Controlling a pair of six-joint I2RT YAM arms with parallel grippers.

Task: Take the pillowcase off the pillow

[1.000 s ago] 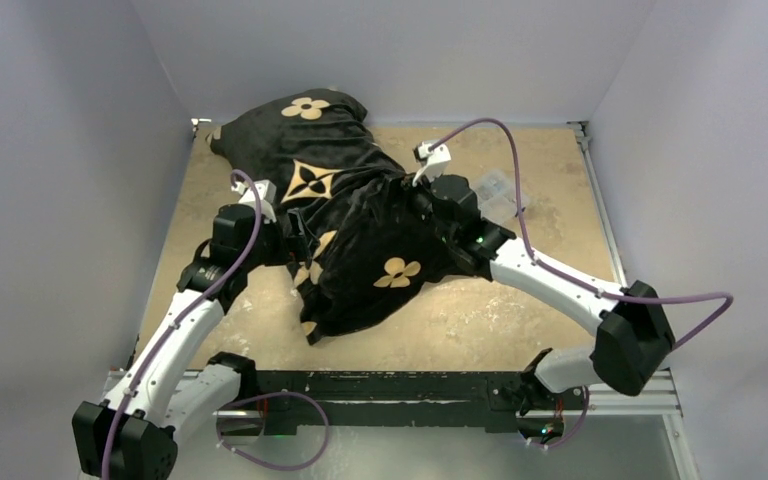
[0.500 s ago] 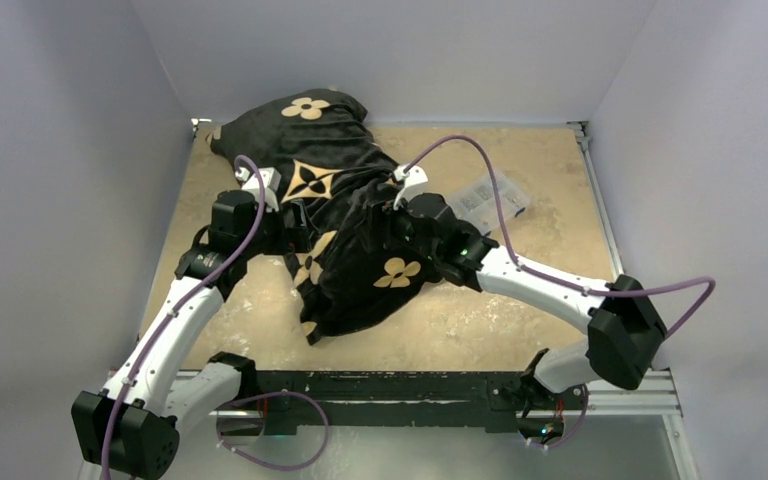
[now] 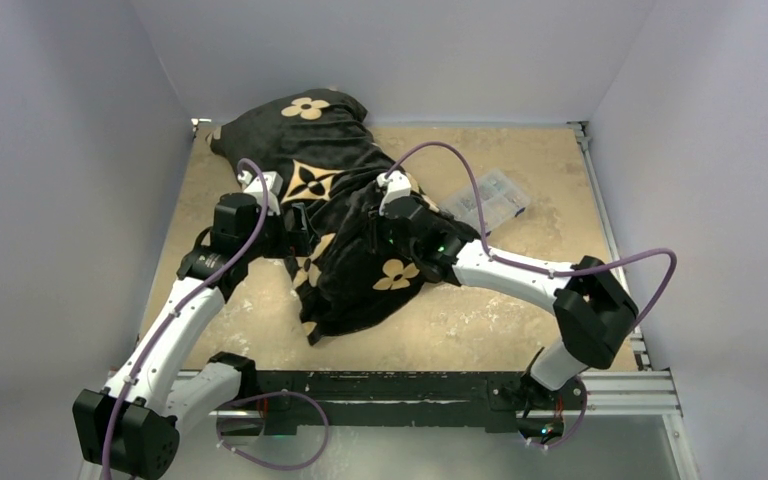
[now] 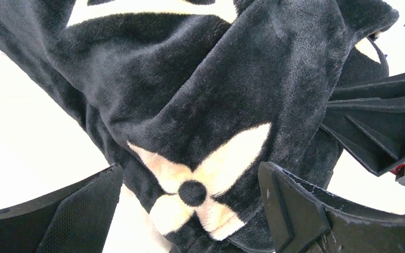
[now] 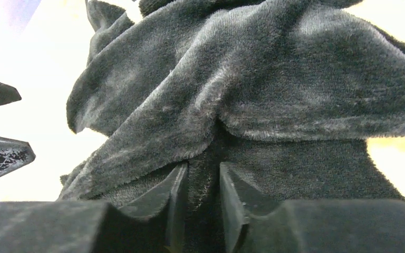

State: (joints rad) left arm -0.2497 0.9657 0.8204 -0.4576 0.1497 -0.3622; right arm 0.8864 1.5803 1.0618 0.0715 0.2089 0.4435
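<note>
No brand or text I can read. The only markings are tan motifs on the pillowcase [image 3: 350, 150]: a flower motif [image 3: 306, 107] near the far end at 11 o'clock, a four-point star motif [image 3: 310, 182] mid-cloth, and more flowers toward 6.

Vs 1 s ago, the R arm has swung in toward 9. The R gripper [image 3: 385, 225] has moved a little toward 6 and is still at the cloth's 3 o'clock side. Its jaws have come nearly together, and in the wrist view the R gripper [image 5: 203, 174] is closing on a fold of plush. The clear box [image 3: 485, 198] at 2 o'clock, half covered by the arm before, now shows fully. Contents too small to tell. The L arm has barely moved.

The L gripper [image 3: 295, 228] sits at the cloth's 9 o'clock side. In its wrist cam the L gripper [image 4: 190, 174] has its jaws wide apart, w/ a flower-printed fold lying between the fingers [image 4: 295, 211], not pinched.

The pillowcase is black, deep-pile, soft and heavily rumpled. It runs from the 11 o'clock corner of the surface [image 3: 520, 290] down to approx 7. The pillow is hidden inside the cover, so I can't make it out. The surface is tan, mottled and matte.
</note>
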